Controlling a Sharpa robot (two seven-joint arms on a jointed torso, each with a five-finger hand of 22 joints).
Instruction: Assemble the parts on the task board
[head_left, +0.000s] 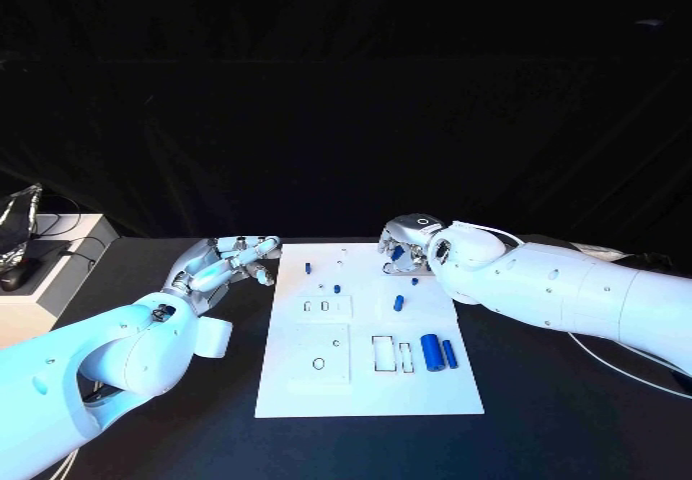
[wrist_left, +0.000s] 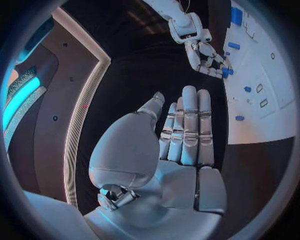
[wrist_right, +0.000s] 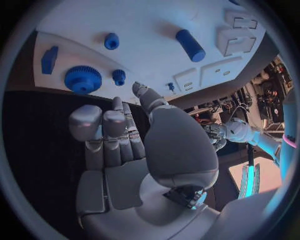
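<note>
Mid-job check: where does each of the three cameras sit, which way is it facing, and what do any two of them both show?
Head view: on the robot's head, looking down at the task board; both arms enter, left hand beside the board, right hand over its far edge.
Left wrist view: behind the left hand, fingers straight, facing across the board.
Right wrist view: behind the right hand, facing the blue gear.
Shared: head and left wrist views both show the right hand and board.

left hand (head_left: 231, 262) reaching forward with fingers straight and held together, holding nothing, right hand (head_left: 408, 243) hanging with fingers curling inward, also holding nothing
</note>
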